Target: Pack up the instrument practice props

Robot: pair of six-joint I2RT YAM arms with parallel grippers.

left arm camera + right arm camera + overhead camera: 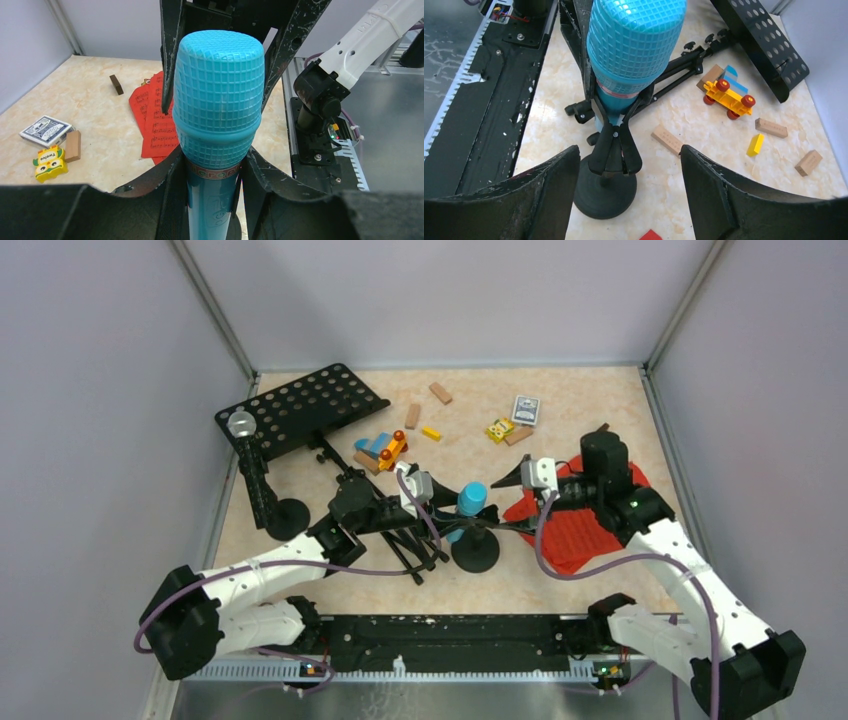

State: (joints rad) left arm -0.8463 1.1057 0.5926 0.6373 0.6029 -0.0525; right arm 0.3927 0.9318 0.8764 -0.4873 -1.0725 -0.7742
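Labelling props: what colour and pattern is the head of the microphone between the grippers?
Light blue microphone, its head moulded in a grid; best in left wrist view.

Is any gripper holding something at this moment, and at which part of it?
The left gripper holds the blue microphone at its neck, just under the grille head. The right gripper is open and holds nothing.

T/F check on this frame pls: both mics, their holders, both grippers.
1. The blue microphone sits in a round-based holder. True.
2. The right gripper is shut on the blue microphone. False: its jaws are open and not touching it.
3. The silver-headed microphone lies flat on the table. False: it stands in the second holder.
4. The left gripper clasps the blue microphone just below its head. True.
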